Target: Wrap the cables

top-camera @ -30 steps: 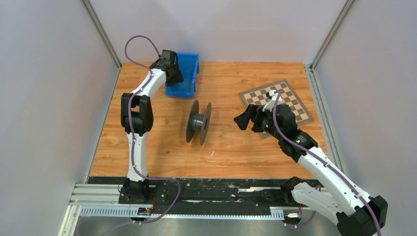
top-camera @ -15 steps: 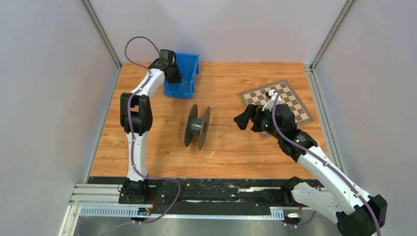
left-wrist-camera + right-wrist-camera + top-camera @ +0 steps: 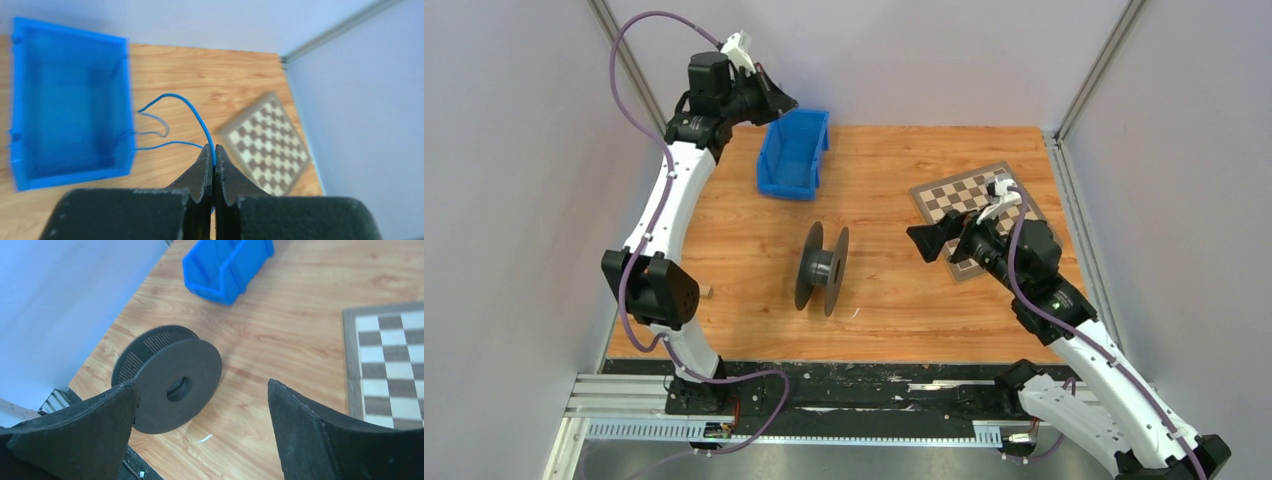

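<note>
The cable [image 3: 196, 112] is a thin blue wire. In the left wrist view it curls out over the wall of the blue bin [image 3: 128, 100] and rises in an arc into my left gripper [image 3: 214, 151], which is shut on it. In the top view the left gripper [image 3: 782, 101] hangs high above the bin's [image 3: 767, 160] back edge; the wire is too thin to make out there. The black spool [image 3: 822, 270] stands on edge mid-table. My right gripper [image 3: 924, 241] is open, to the right of the spool [image 3: 167, 377] and apart from it, nothing between its fingers.
A chessboard [image 3: 984, 208] lies on the table at the right, partly under the right arm, and shows in the right wrist view [image 3: 390, 360]. Grey walls close in the left, back and right. A small white scrap [image 3: 205, 438] lies near the spool.
The left gripper has shut on the cable in the bin and the arm has swung up and back, lifting the wire. The right arm has risen slightly.
</note>
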{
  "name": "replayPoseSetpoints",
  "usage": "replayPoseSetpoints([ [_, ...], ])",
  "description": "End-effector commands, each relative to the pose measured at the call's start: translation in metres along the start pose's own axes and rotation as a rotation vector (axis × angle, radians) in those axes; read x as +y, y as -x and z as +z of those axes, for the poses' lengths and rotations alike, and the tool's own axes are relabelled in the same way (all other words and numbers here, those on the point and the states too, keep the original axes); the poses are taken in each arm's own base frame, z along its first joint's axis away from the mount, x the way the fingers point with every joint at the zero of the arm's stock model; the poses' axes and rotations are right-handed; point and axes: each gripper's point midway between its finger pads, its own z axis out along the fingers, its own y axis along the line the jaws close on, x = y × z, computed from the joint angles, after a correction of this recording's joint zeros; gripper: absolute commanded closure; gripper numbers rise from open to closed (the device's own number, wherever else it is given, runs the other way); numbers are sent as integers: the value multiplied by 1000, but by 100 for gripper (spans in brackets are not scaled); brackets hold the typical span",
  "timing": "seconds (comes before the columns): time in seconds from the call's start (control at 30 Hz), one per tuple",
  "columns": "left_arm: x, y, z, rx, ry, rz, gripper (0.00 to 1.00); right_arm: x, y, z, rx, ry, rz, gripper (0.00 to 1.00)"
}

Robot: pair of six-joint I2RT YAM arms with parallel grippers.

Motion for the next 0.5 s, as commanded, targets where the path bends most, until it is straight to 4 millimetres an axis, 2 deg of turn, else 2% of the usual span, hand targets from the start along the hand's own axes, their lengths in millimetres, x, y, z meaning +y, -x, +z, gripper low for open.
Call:
replayPoseSetpoints([
  [0.0, -71, 4, -33, 56, -326, -10, 100, 45, 52, -9, -158, 199, -164, 3],
  [0.1, -113, -4, -55, 130, -493, 13, 100, 59, 66, -11, -204, 266, -230, 3],
  [0.13, -121, -6, -60, 139, -514, 42, 100, 63, 71, -12, -229, 285, -253, 3],
  [0.23, -150, -30, -76, 213, -608, 115, 100, 81, 88, -18, -307, 367, -331, 2],
  [0.33, -164, -52, -85, 270, -662, 163, 100, 87, 101, -16, -330, 372, -338, 2],
  [0.47, -179, -70, -97, 351, -742, 106, 100, 91, 102, -6, -335, 399, -381, 7],
])
